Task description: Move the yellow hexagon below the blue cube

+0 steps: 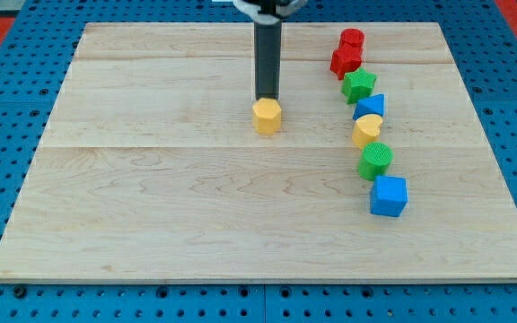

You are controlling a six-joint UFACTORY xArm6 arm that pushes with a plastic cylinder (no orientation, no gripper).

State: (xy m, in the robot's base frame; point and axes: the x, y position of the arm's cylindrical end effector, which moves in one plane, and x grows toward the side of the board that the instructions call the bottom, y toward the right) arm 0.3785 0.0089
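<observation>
My tip (pixel 267 98): no gripper, bare rod, touching yellow hexagon (pixel 267 117) from the view's top; blue cube (pixel 389 196) well right.

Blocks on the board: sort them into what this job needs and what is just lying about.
Job: yellow hexagon, my tip at its top edge; blue cube.

Lying about: red cylinder, red block, green block, small blue block, yellow block, green cylinder.
</observation>
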